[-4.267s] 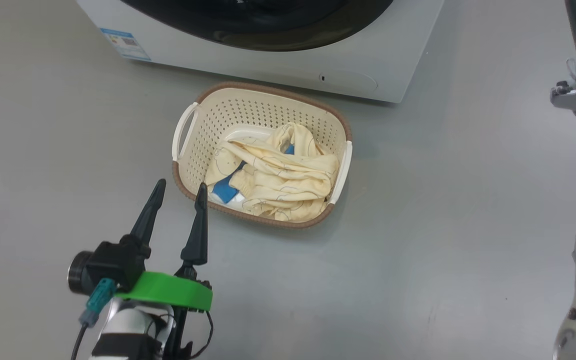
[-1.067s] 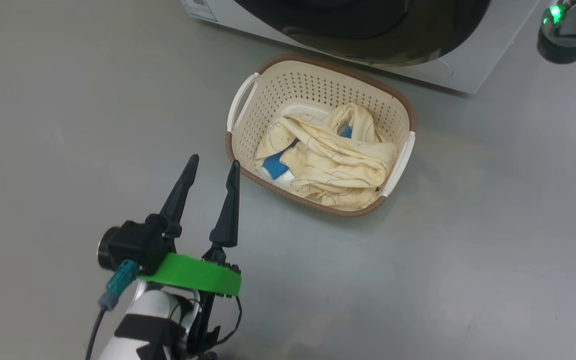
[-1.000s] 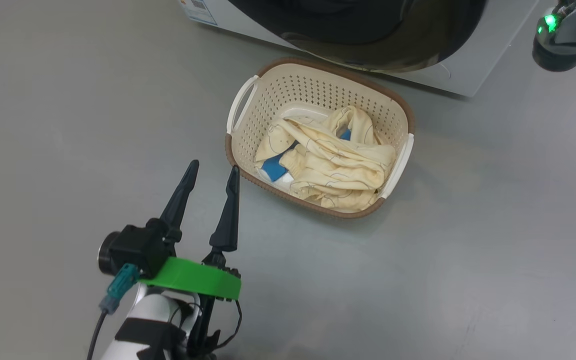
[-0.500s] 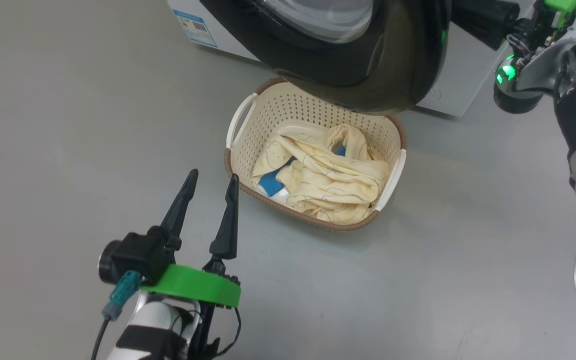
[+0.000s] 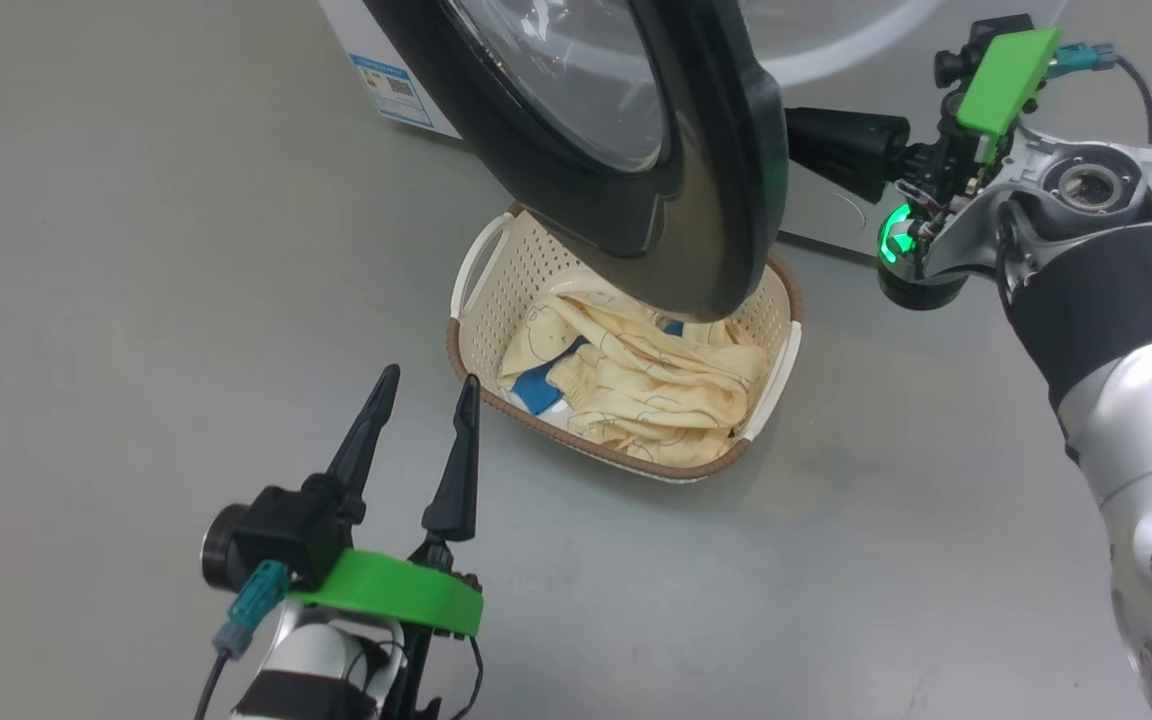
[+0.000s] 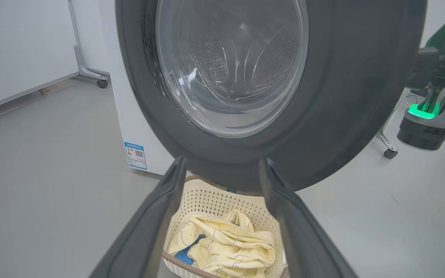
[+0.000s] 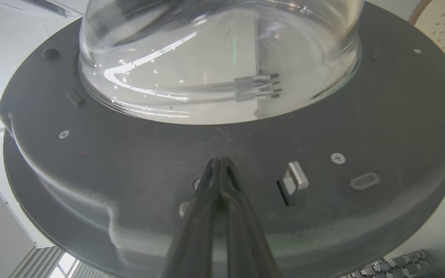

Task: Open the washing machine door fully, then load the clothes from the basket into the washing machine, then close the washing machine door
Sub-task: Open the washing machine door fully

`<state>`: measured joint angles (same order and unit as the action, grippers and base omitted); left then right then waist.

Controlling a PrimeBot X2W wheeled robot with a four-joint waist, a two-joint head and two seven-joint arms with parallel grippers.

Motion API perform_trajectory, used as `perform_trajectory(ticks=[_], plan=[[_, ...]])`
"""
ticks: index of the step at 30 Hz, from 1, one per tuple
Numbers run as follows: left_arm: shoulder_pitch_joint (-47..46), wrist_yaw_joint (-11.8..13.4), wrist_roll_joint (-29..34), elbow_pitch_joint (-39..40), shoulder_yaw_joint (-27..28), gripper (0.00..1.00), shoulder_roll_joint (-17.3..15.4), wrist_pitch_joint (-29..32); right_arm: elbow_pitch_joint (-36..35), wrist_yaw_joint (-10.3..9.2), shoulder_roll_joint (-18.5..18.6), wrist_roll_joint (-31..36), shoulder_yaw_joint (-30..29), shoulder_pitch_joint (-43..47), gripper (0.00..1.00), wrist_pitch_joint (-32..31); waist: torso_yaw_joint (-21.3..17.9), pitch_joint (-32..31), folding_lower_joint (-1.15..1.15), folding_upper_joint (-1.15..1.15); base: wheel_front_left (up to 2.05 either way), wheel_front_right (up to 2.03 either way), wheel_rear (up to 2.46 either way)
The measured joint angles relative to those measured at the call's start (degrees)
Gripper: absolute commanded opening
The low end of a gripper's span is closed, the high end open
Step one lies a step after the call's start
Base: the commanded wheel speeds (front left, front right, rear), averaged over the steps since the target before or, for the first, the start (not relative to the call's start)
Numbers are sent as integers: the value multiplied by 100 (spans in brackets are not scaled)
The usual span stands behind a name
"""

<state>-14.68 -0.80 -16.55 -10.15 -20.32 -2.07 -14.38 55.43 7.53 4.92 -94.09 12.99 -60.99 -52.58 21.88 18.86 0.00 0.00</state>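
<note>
The washing machine door [image 5: 626, 190] stands partly open at 12 o'clock, above the basket [image 5: 501, 290] with the clothes [image 5: 646, 390] inside. The right gripper [image 7: 219, 160], fingers pressed together, seems to touch the door's inner side. The left gripper [image 5: 431, 377] is spread wide at 7 o'clock.

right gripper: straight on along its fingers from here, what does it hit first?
The washing machine door. The shut right gripper points at the door's dark inner face, just below the glass bowl and beside the metal latch. The tips look almost on it, but I can't tell if they touch.
</note>
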Motion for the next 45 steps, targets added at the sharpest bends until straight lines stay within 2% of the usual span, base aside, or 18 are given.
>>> perform_trajectory(ticks=[13, 19, 37, 45], plan=[[0, 2, 0, 3, -9, 100, -1, 0, -627, 0, -7, -1464, 1852, 329, 0, 474, 31, -68, 0, 0, 0, 0, 0], [1, 3, 0, 8, -11, 100, -1, 0, -794, 0, -8, -1792, 2605, 325, 0, 565, 54, -62, 0, 0, 0, 0, 0], [2, 35, 0, 19, -23, 100, -1, 0, -1367, -1, 62, -2852, 3953, 286, 0, 1115, 99, -56, 0, 0, 0, 0, 0], [2, 42, 0, 16, -22, 100, -1, 0, -1751, -1, 345, -3241, 4540, 143, 0, 1472, 76, -105, 1, 0, 0, 0, 0]])
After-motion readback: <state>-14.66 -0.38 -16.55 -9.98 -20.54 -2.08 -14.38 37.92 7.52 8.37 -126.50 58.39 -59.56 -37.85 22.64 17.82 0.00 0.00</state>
